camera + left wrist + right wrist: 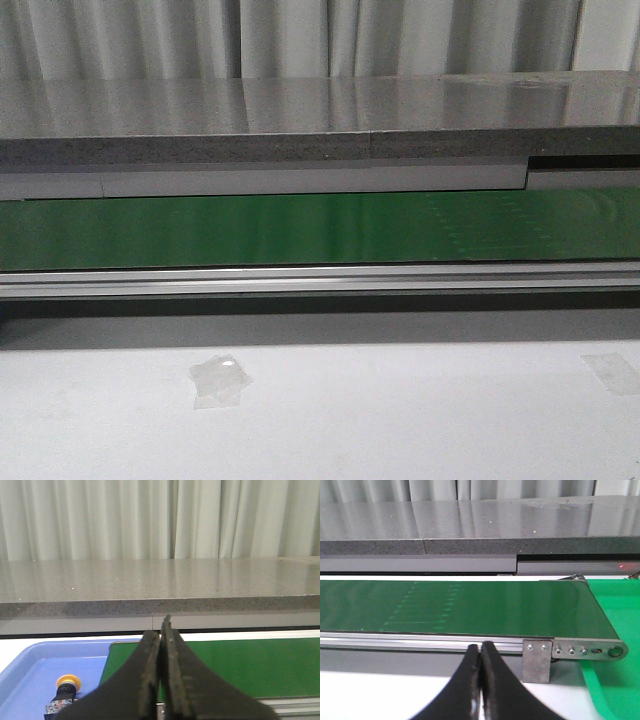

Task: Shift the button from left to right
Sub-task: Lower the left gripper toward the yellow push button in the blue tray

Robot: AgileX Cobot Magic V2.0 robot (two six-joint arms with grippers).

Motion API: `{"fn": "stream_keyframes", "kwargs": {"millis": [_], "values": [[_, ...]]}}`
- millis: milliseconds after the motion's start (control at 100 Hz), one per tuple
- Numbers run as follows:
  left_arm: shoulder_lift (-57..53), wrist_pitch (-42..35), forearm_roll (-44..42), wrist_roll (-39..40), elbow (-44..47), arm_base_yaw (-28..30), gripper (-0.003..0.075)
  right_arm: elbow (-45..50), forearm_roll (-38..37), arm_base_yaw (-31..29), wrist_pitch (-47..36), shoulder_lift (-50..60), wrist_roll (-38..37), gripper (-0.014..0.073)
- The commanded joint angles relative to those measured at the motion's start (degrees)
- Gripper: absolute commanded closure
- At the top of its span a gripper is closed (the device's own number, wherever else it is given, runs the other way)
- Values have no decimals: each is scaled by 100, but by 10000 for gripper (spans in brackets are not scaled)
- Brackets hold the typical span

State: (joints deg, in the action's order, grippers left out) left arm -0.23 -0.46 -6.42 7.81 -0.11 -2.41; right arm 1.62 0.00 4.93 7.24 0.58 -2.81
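- The button (65, 694) sits in a blue tray (30, 675) at the lower left of the left wrist picture, its yellow-orange cap up and its black body below it; the tray lies just beside the end of the green conveyor belt (250, 667).
- The left gripper (161, 630) fills the bottom centre of that picture, its two dark fingers pressed together with nothing between them, apart from the button.
- The right gripper (481, 647) shows at the bottom centre of the right wrist picture, fingers likewise closed together and empty, in front of the belt's aluminium rail (420, 641).
- A green tray (620, 630) lies at the right edge of that picture, past the belt's end roller bracket (587, 651).
- In the front picture the belt (320, 228) crosses mid-frame, with a grey stone shelf (320, 110) above and a white table (400, 420) below carrying two patches of clear tape (220, 380).
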Motion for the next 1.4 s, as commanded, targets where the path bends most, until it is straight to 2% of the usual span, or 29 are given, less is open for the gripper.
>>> {"fn": "stream_keyframes", "kwargs": {"millis": [0,380,550,860,1190,1390], "values": [[-188,-468,36,59,272,-51,740,-93,-80,16,-507,106,26,661],[-188,-468,36,59,207,-51,740,-93,-80,16,-507,106,26,661],[-114,-222,36,59,-315,-51,740,-93,-80,16,-507,106,26,661],[1130,1872,120,59,-2365,-51,740,-93,-80,16,-507,106,26,661],[3374,5068,81,59,-4802,-51,740,-93,-80,16,-507,106,26,661],[4518,6199,81,-171,-5661,-51,740,-93,-80,16,-507,106,26,661]]}}
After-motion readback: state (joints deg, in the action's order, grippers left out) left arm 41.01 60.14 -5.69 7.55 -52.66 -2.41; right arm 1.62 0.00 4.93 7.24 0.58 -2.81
